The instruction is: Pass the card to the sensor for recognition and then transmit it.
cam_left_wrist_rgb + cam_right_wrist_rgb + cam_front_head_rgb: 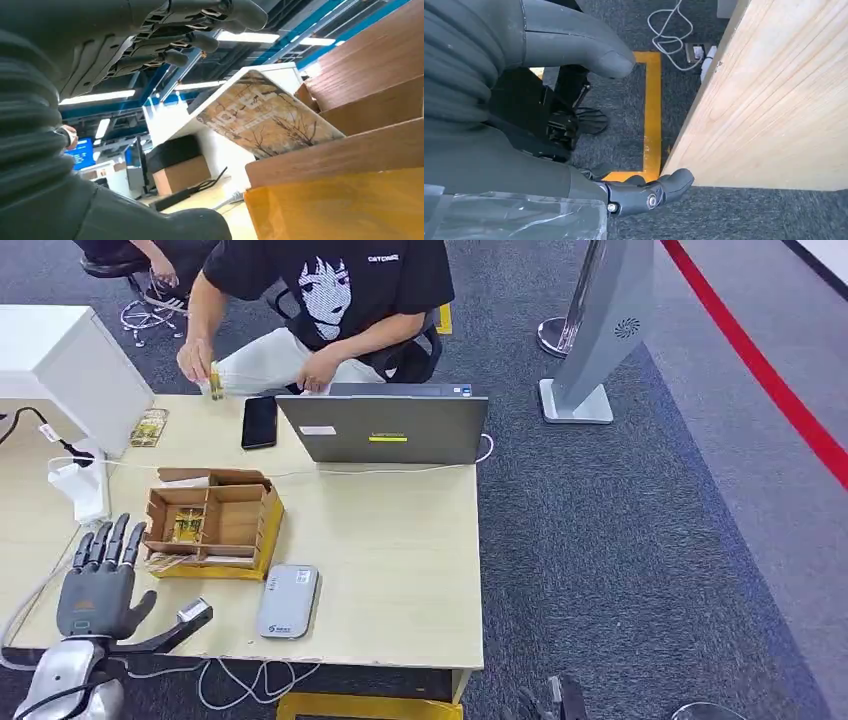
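Head view: left hand (100, 575) flat near the table's (400, 540) front-left corner, fingers spread, holding nothing, just beside the wooden box (212, 528). Cards (186, 525) in a box compartment. Grey sensor (288, 601) at the front edge, next to the box. Laptop (384, 426) and phone (259, 422) along the far edge, person (330, 300) seated behind.

Left wrist view: fingers (200, 42) extended above a card (265, 117) tilted against the box wall.

Right wrist view: right hand (574, 100) beside the table edge, above tabletop level, empty, fingers apart.

Box (215, 525) wall just beside left hand (100, 580)
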### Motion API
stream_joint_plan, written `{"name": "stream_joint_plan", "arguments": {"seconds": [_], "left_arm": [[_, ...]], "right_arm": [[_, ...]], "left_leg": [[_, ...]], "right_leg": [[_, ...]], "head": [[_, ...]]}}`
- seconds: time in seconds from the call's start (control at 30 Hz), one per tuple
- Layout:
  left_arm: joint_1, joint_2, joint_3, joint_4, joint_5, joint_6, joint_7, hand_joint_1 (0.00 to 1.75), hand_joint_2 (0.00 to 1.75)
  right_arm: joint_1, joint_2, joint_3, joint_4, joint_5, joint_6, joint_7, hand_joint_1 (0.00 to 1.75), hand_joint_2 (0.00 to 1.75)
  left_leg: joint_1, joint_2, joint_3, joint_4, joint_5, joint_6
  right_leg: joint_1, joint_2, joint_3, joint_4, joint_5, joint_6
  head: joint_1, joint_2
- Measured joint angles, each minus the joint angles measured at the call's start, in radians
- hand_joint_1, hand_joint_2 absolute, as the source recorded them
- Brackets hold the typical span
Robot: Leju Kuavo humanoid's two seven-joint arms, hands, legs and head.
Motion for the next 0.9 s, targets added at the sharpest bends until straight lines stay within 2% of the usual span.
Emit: {"name": "stream_joint_plan", "arguments": {"seconds": [0.1, 0.4, 0.43, 0.47, 0.9], "left_arm": [[-0.032, 0.008, 0.000, 0.030, -0.003, -0.017, 0.010, 0.00, 1.75], [-0.105, 0.014, -0.003, 0.104, -0.012, -0.013, 0.017, 0.00, 1.75], [-0.108, 0.014, -0.004, 0.108, -0.013, -0.011, 0.017, 0.07, 1.75], [-0.109, 0.013, -0.006, 0.111, -0.014, -0.009, 0.017, 1.75, 1.75], [-0.106, 0.008, -0.010, 0.118, 0.000, -0.008, 0.002, 1.75, 1.75]], "right_arm": [[-0.002, 0.000, 0.002, 0.002, 0.000, -0.001, 0.003, 0.00, 1.75], [-0.013, 0.000, 0.013, 0.013, 0.000, -0.005, 0.005, 0.00, 1.75], [-0.014, 0.000, 0.014, 0.014, -0.001, -0.005, 0.005, 0.00, 1.75], [-0.015, 0.000, 0.016, 0.016, -0.005, -0.005, 0.005, 0.00, 1.75], [-0.016, 0.000, 0.020, 0.021, -0.013, -0.006, 0.005, 0.00, 1.75]], "left_leg": [[0.000, 0.000, 0.000, 0.000, 0.000, 0.000], [0.000, 0.000, 0.000, 0.000, 0.000, 0.000], [0.000, 0.001, 0.000, 0.000, 0.000, 0.000], [0.000, 0.001, 0.000, 0.000, 0.000, 0.000], [0.000, 0.001, 0.000, 0.000, 0.000, 0.000]], "right_leg": [[0.000, 0.000, 0.000, 0.000, 0.000, 0.000], [0.000, 0.000, 0.000, 0.000, 0.000, 0.000], [0.000, 0.001, 0.000, 0.000, 0.000, 0.000], [0.000, 0.001, 0.000, 0.000, 0.000, 0.000], [0.000, 0.001, 0.000, 0.000, 0.000, 0.000]], "head": [[0.000, 0.000], [0.000, 0.000], [0.000, 0.000], [0.000, 0.000], [0.000, 0.000]]}}
